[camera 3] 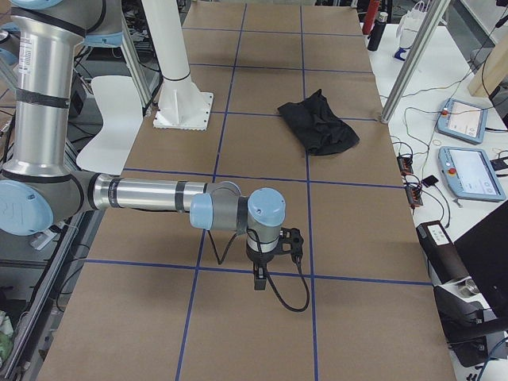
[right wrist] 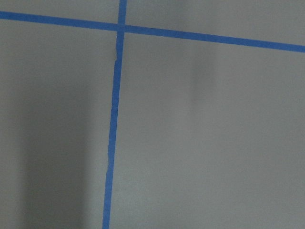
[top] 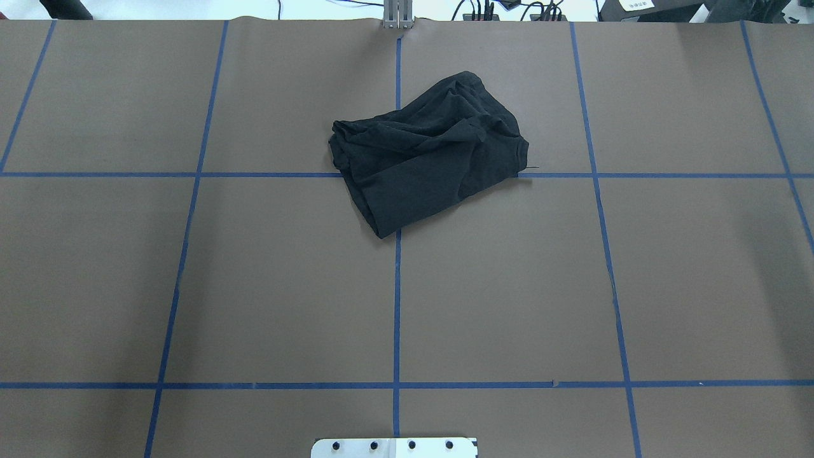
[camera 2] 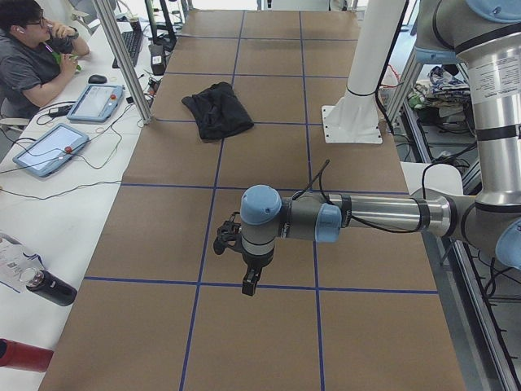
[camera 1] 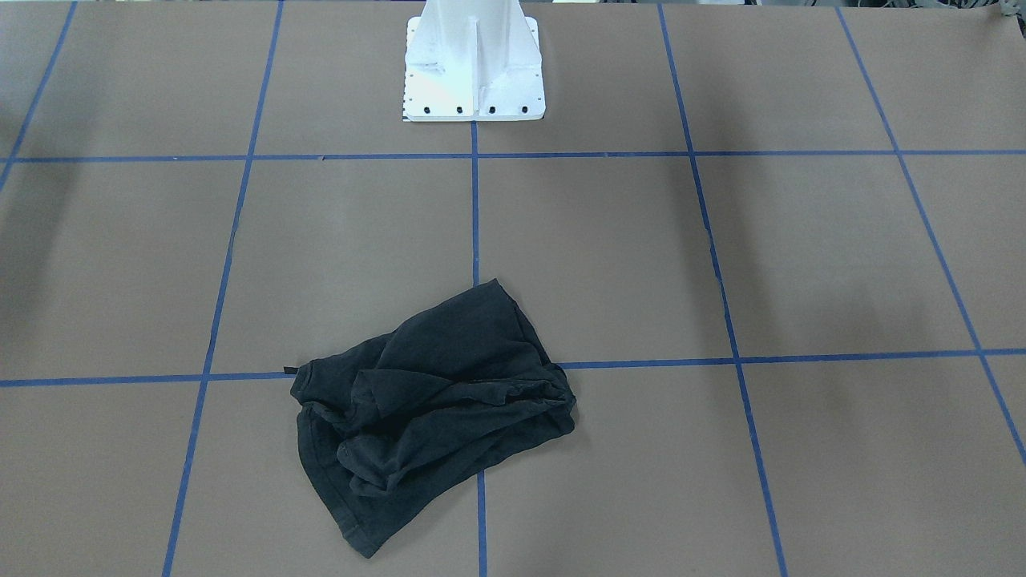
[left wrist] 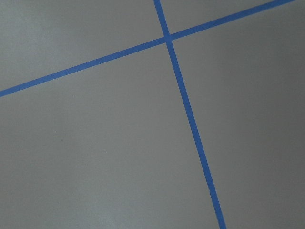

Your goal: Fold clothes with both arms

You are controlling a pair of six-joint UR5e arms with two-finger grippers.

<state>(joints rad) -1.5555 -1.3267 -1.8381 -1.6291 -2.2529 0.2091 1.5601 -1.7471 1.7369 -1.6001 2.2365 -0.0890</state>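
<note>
One soft black T-shirt (top: 429, 156) lies crumpled in a lumpy heap at the far middle of the matte brown worktop (top: 254, 286). Whether the left fingers (camera 2: 249, 285) and right fingers (camera 3: 259, 279) are spread or pressed together, I cannot tell.

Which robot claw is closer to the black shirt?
Right, only just. The left claw and right claw hang far off on opposite sides; the shirt lies slightly toward the right one.

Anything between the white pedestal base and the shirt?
Nothing but bare brown table crossed by blue tape lines, per the overhead view, between base and shirt.
</note>
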